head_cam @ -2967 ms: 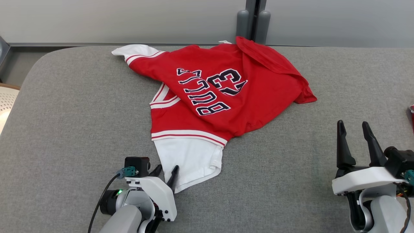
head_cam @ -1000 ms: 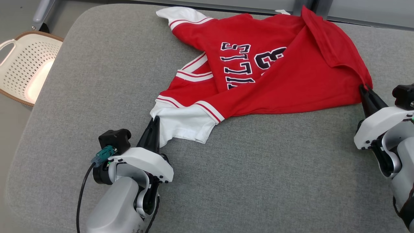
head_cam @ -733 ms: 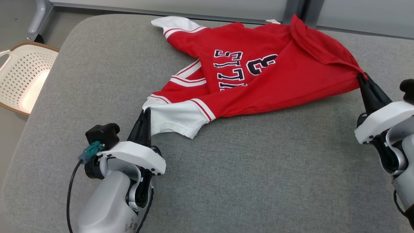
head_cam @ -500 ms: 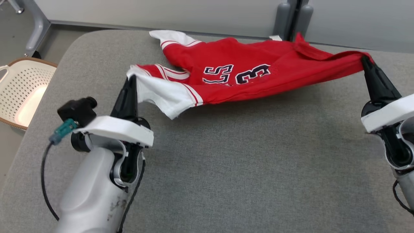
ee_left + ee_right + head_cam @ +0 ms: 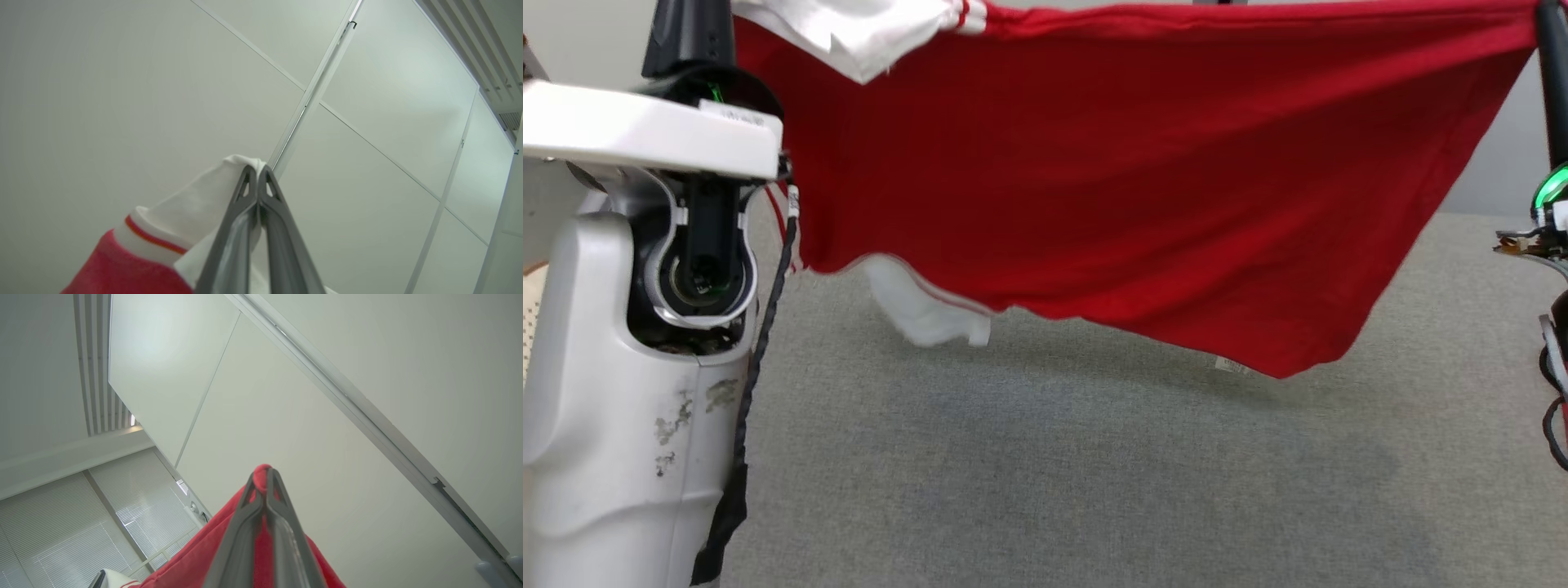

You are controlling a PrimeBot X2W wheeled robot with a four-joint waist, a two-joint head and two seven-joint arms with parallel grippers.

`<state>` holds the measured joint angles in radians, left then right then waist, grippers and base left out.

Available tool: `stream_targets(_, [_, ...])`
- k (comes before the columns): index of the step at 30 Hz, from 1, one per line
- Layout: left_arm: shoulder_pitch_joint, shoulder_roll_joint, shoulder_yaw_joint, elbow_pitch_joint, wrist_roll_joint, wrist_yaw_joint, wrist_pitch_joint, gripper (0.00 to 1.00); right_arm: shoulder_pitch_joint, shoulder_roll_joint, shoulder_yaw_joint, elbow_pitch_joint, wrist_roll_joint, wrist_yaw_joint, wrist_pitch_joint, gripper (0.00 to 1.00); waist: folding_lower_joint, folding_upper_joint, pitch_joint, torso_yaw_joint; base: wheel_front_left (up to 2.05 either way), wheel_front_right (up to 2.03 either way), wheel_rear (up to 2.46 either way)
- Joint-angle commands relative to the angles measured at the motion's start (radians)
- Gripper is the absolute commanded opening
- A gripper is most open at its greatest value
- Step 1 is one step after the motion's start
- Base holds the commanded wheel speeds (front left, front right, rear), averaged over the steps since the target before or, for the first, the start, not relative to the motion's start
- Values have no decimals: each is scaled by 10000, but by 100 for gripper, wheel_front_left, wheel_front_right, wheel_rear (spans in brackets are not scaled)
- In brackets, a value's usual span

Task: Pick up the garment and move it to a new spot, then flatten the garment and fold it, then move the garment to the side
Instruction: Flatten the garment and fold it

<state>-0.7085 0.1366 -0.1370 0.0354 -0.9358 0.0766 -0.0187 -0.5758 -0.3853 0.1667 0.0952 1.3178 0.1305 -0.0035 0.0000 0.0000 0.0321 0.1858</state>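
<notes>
The red jersey (image 5: 1111, 180) with white sleeves hangs in the air, stretched wide between both arms above the grey padded table (image 5: 1054, 490). My left gripper (image 5: 256, 171) is shut on a white sleeve (image 5: 200, 208), fingers pointing up toward the wall. My right gripper (image 5: 266, 473) is shut on a red corner of the garment (image 5: 229, 547). In the head view the left arm (image 5: 637, 327) stands tall at the left and the right gripper's dark finger (image 5: 1553, 73) rises at the far right edge. A second white sleeve (image 5: 923, 306) dangles below the hem.
The grey table surface spreads below the hanging cloth. A pale wall (image 5: 122, 81) with panel seams and a ceiling vent (image 5: 482, 49) stand behind. Window blinds (image 5: 81, 522) appear in the right wrist view.
Both grippers have risen high, lifting the jersey off the table so it hangs spread between them. The head camera has tilted up and moved closer.
</notes>
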Motion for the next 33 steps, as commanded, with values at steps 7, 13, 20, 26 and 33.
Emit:
stream_targets(7, [-1126,-165,378,-1022,-476,887,559,0,-393,308,-1023,-771,-1616,4,-770,0,0,0,-766,-614,0,0,0])
stream_targets(13, [-992,-374,356,-1032,-700,1239,655,0,-199,1221,-1769,-1157,-3134,2,-111,0,0,0,-759,-824,0,0,0])
stream_targets(20, [-811,-397,192,-805,-902,1399,993,0,-265,2047,-2589,-1330,-4394,2,1392,0,0,0,-279,-981,0,0,0])
stream_targets(26, [-2004,-396,279,547,-1028,1639,1290,0,-1883,2626,-3312,-269,-5506,2,2720,0,0,0,949,-1194,0,0,0])
stream_targets(33, [-5119,-349,263,3283,-165,894,-220,0,-5628,2698,-3758,2661,-6027,8,1844,0,0,0,2755,-1244,0,0,0])
